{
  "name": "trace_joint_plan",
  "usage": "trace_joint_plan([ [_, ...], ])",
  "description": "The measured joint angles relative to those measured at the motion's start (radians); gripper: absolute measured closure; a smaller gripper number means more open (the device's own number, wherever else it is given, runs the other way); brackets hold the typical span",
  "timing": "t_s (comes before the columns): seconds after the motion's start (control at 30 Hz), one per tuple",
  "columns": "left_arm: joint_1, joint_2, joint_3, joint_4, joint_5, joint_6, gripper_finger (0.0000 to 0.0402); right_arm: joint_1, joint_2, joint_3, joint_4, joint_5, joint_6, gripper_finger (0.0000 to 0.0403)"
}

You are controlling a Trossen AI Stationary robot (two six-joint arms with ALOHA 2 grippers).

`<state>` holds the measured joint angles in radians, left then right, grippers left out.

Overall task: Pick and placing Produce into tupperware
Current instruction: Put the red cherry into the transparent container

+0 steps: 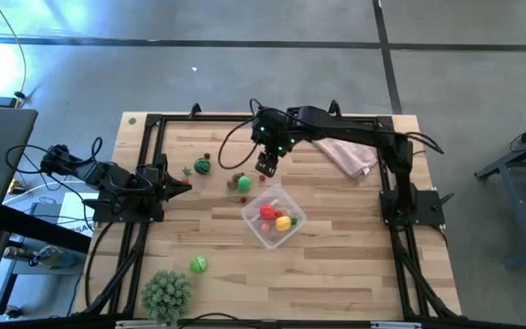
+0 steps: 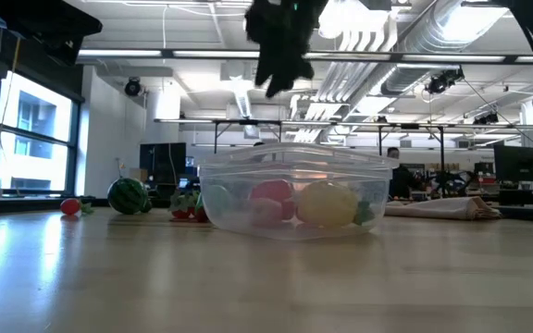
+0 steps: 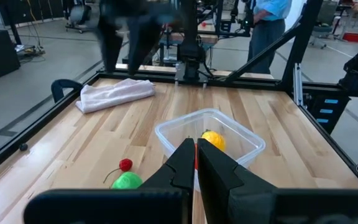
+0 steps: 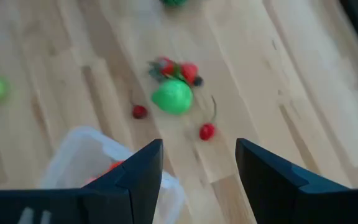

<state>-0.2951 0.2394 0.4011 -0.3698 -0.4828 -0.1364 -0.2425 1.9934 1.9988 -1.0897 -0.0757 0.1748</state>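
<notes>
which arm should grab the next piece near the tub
The right. Its claw hangs part open well above the green piece beside the tupperware, with small red pieces below it. The left claw sits shut at the table's left edge, farther off.

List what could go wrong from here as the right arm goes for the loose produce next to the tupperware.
1. The right hand hangs part open well above a tight cluster: green piece, small red pieces. Closing down there may knock neighbours away.
2. The tupperware sits close beside that cluster; a descending finger could nudge it and shift the produce inside.
3. The small red pieces look easy to miss or roll.
</notes>
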Motion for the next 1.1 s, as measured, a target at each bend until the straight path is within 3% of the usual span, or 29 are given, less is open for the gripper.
trace_joint_plan([
  [0.3,0.0,0.0,0.0,0.0,0.0,0.0,0.0394,-0.069,0.001,-0.293,0.153,-0.02,0.017,0.0208],
  [0.53,0.0,0.0,0.0,0.0,0.0,0.0,0.0394,-0.043,0.001,-0.452,0.464,-0.064,0.028,0.0208],
  [0.67,0.0,0.0,0.0,0.0,0.0,0.0,0.0394,-0.037,0.006,-0.5,0.563,-0.057,0.027,0.0208],
  [1.1,0.0,0.0,0.0,0.001,0.0,0.0,0.0394,-0.038,0.087,-0.517,0.598,-0.057,-0.011,0.0208],
])
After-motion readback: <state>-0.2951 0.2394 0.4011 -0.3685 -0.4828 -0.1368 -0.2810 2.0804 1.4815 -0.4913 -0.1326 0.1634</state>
